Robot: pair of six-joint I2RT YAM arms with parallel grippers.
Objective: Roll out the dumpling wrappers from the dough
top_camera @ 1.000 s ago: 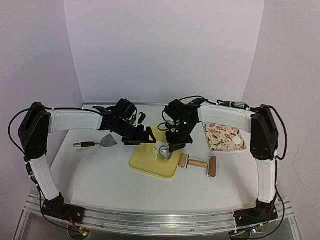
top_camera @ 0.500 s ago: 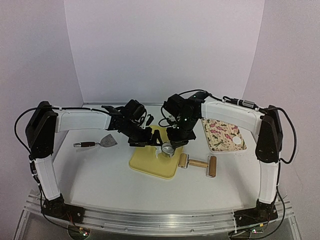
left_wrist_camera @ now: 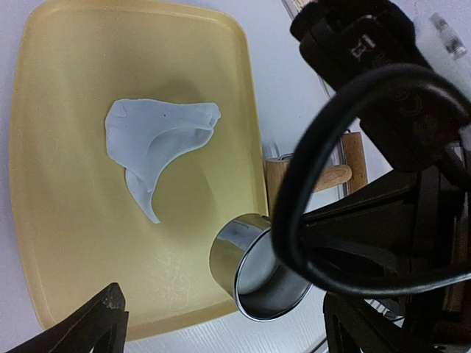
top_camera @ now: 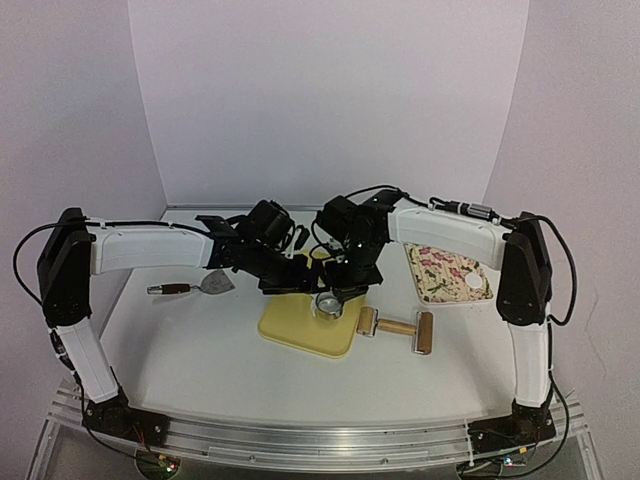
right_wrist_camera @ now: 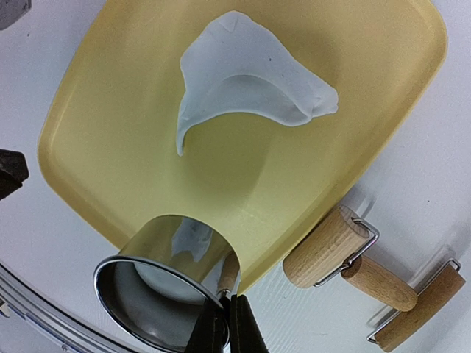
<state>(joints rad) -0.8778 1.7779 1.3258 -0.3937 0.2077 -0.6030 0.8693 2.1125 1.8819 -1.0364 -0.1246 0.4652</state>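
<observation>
A yellow board (top_camera: 296, 332) carries a torn white dough scrap (left_wrist_camera: 158, 142) (right_wrist_camera: 250, 77). Shut on the rim of the shiny ring cutter (top_camera: 328, 302) (right_wrist_camera: 158, 257), my right gripper (right_wrist_camera: 227, 327) (top_camera: 341, 291) holds it tilted over the board's edge. A white round piece of dough (right_wrist_camera: 169, 283) sits inside the ring. My left gripper (left_wrist_camera: 228, 331) (top_camera: 296, 281) is open just left of the cutter (left_wrist_camera: 254, 268), nothing between its fingers. One dumpling wrapper (top_camera: 474, 283) lies on the patterned plate (top_camera: 440, 265).
A wooden rolling pin (top_camera: 396, 328) (right_wrist_camera: 364, 268) lies right beside the board's right edge. A metal scraper with a dark handle (top_camera: 196, 286) rests on the table to the left. The two wrists are close together above the board.
My left gripper has moved right, closer to the cutter. The right gripper has shifted a little with the cutter, still shut on its rim.
</observation>
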